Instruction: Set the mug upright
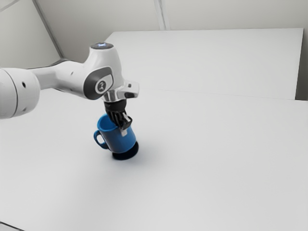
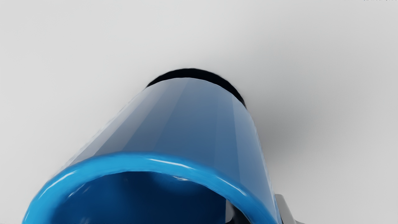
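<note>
Surface [image 1: 216, 163]: pale and smooth, a plain light wall [image 1: 130, 14] behind it. Mug [image 1: 120, 141]: blue, tilted rather than upright, mouth leaning toward the exterior view's left, handle [image 1: 96, 138] on that same side. Black round patch [image 1: 126, 154] beneath its base; contact with the surface cannot be judged. Pincer [image 1: 124, 126]: closed on the mug's side near the rim [image 2: 140, 157], one finger [image 2: 229, 212] inside, the other [image 2: 285, 210] outside.
</note>
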Action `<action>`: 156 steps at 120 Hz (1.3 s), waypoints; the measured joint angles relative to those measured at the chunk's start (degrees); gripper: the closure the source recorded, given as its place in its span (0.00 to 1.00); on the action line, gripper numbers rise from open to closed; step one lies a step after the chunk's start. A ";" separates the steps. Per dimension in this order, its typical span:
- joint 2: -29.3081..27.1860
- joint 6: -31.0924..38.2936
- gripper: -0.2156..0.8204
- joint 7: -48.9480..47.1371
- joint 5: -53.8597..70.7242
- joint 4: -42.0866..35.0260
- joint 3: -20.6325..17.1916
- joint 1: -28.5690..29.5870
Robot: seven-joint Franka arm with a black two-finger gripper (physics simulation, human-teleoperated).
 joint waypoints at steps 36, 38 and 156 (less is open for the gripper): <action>2.85 1.04 0.89 -4.65 -0.12 0.19 0.03 0.69; 2.91 1.08 0.89 -4.85 -0.12 0.19 0.03 0.68; 1.86 -11.46 0.22 -4.91 -4.85 23.39 -4.89 7.87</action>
